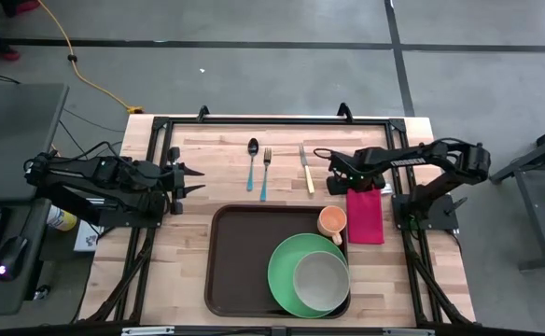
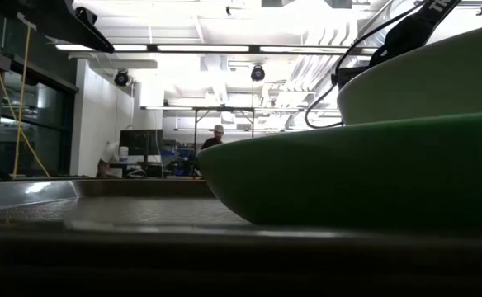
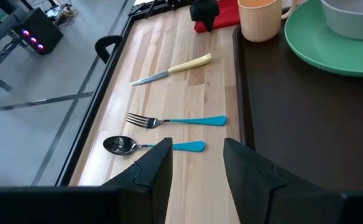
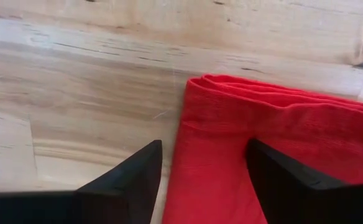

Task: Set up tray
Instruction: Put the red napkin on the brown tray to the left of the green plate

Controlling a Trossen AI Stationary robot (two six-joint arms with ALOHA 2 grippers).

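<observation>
High view: the tray is set at the table's near edge. Left wrist view: the left gripper is held released, idle beside it. Right wrist view: the right gripper is spread over the red napkin, presumably for pickup.

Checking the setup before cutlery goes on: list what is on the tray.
On the tray sit a green plate with a grey bowl on it, and an orange cup at the far right corner. The bowl covers part of the plate; its inside looks empty.
</observation>
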